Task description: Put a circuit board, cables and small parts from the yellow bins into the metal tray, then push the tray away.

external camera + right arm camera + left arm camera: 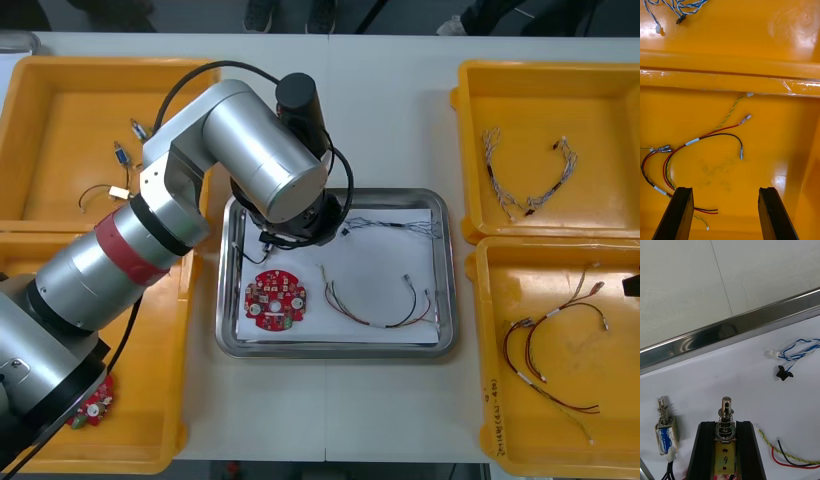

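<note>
Robot at work: its left arm is reaching in diagonally from its own side toward the centre, wrist pointing steeply downward. The left gripper is pinching a small metal part between its fingers. The right gripper is hanging at the far right, fingers standing wide apart.

- Your light table lies pale and plain, its bare top showing at the far side and along the near edge.
- You'll see a thin seam crossing it, a dark line in the left wrist view.
</note>
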`<control>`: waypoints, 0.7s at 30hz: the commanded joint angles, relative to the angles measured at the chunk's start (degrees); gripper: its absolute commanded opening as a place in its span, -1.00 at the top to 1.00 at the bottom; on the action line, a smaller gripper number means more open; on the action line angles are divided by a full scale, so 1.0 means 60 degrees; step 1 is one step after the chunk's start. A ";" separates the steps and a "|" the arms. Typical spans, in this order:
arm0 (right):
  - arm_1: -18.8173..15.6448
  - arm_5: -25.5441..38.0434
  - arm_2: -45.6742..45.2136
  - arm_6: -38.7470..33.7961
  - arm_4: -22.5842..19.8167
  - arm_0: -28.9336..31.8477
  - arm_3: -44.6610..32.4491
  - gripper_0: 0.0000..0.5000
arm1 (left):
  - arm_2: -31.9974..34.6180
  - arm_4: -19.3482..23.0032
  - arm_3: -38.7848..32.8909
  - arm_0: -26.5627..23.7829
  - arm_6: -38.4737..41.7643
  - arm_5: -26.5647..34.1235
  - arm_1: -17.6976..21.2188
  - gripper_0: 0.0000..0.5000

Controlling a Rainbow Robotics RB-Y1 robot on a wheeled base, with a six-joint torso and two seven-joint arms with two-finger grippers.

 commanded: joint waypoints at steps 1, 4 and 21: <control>-0.0167 0.0029 -0.0281 -0.0622 -0.0073 0.0196 -0.0328 -1.00 | -0.0439 -0.0111 0.0062 -0.0451 0.0806 -0.0216 -0.0260 1.00; -0.0167 0.0029 -0.0281 -0.0680 -0.0058 0.0196 -0.0328 -1.00 | -0.0556 -0.0111 0.0180 -0.0437 0.0820 -0.0348 -0.0260 1.00; -0.0167 0.0029 -0.0281 -0.0768 -0.0146 0.0196 -0.0328 -1.00 | -0.0615 -0.0067 0.0458 -0.0437 0.0835 -0.0568 -0.0260 1.00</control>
